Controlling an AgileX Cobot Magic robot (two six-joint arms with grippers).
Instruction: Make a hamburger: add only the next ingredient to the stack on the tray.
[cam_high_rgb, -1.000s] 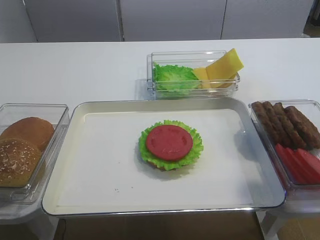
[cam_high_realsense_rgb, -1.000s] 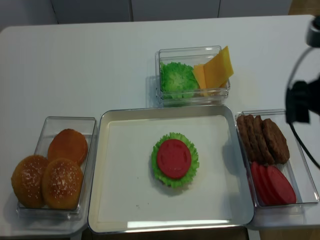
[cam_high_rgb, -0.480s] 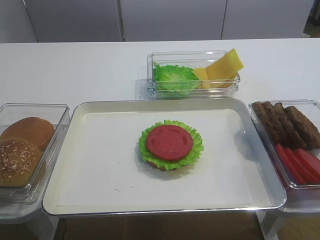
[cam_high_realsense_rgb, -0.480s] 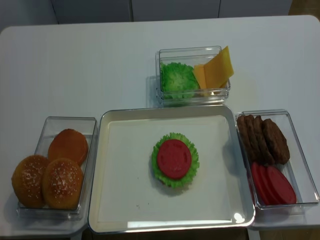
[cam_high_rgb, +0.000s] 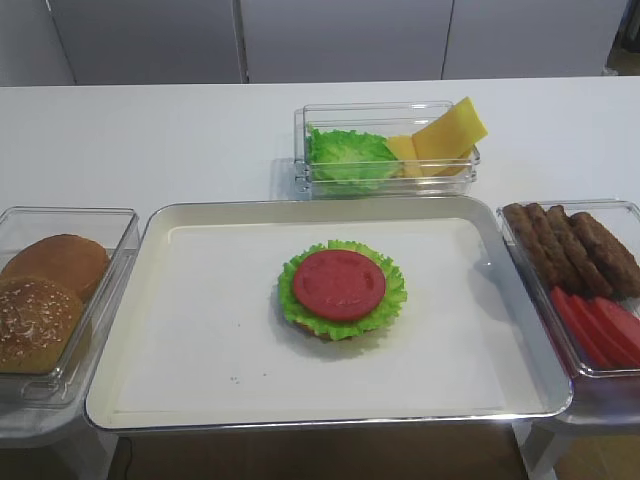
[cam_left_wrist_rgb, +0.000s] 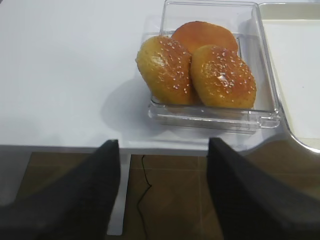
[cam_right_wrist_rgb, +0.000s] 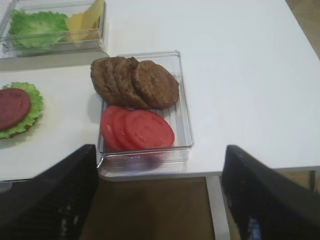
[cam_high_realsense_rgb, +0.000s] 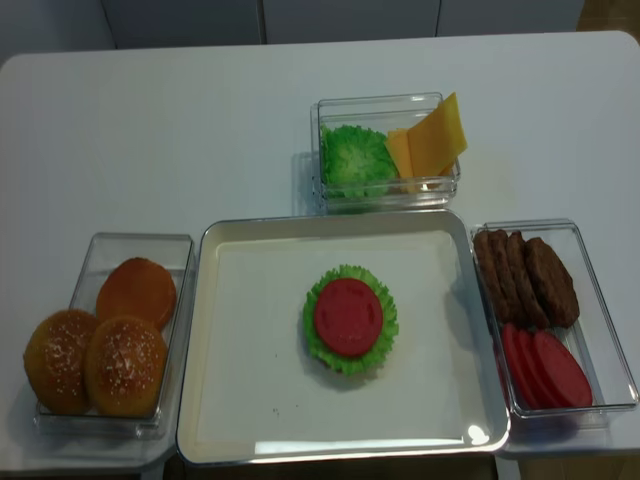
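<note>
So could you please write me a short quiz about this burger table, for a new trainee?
1. True or false: a tomato slice already lies on the lettuce leaf of the stack on the tray.
2. Which box shares space with the meat patties? A) whole buns B) spare tomato slices C) cheese slices
3. Fill in: both grippers, the left gripper and the right gripper, are ____ and hold nothing.

Key: 1 true; 2 B, the spare tomato slices lie in front of the patties; 3 open.
</note>
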